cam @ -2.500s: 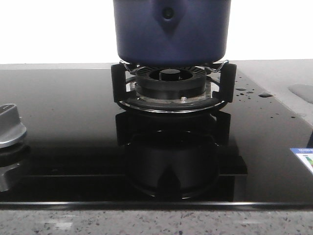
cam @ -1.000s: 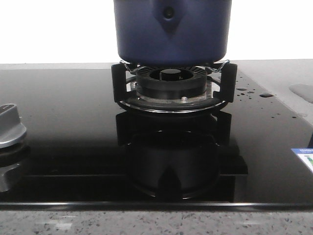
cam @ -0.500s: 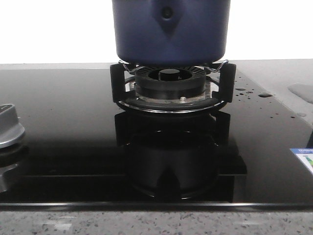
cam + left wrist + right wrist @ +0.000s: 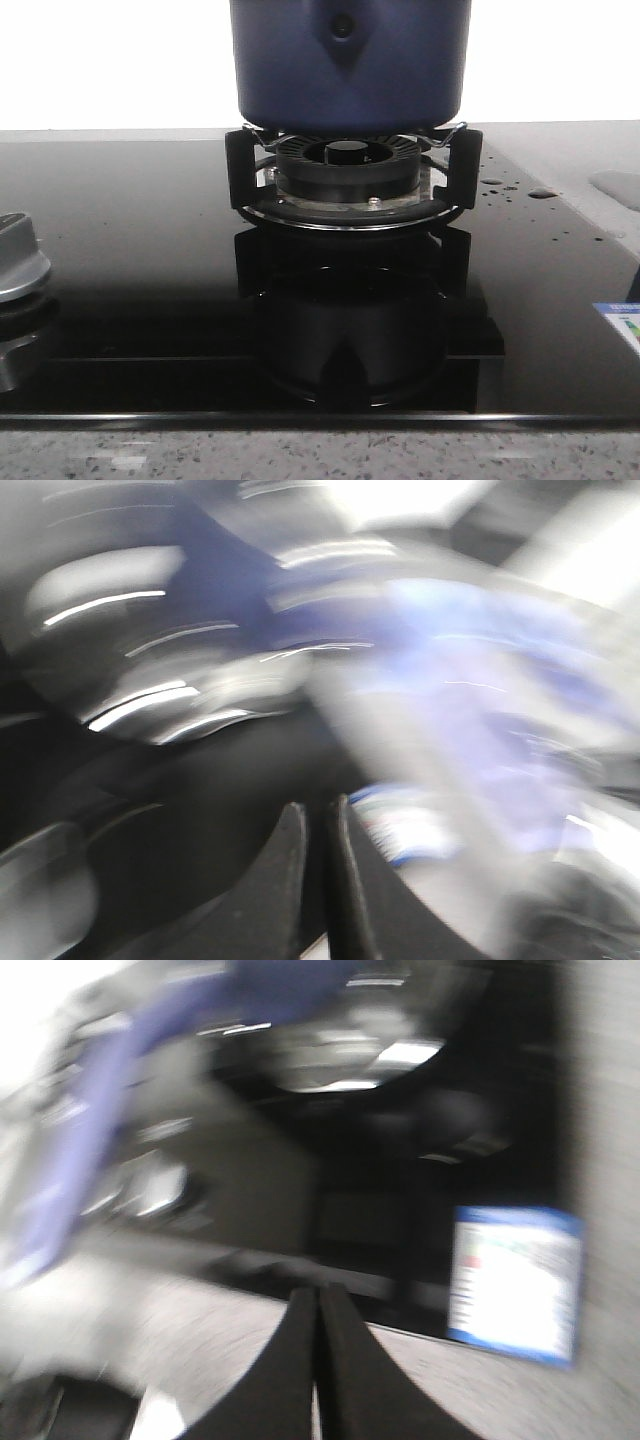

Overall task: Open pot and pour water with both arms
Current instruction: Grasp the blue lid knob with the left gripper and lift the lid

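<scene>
The dark navy-blue pot [image 4: 350, 62] stands on the pronged black support [image 4: 240, 170] over the ring burner [image 4: 350, 160] at the back middle of the black glass hob; its top is cut off by the frame, so no lid shows. Its pointed boss with the small hole [image 4: 343, 28] faces me. Neither gripper shows in the front view. Both wrist views are motion-blurred. My left gripper [image 4: 315, 815] has its fingers nearly together with nothing between them; a blue blur that may be the pot [image 4: 470, 670] lies beyond. My right gripper [image 4: 318, 1295] is shut and empty over the speckled counter edge.
A silver control knob [image 4: 18, 262] sits at the hob's left front. Water drops [image 4: 510, 187] lie right of the burner. A blue-edged label [image 4: 620, 325] is at the hob's right front, also in the right wrist view [image 4: 515, 1285]. A speckled counter edge [image 4: 320, 455] runs along the front.
The front view has shifted by a few pixels; pot and burner stand as before. Neither arm enters that view.
</scene>
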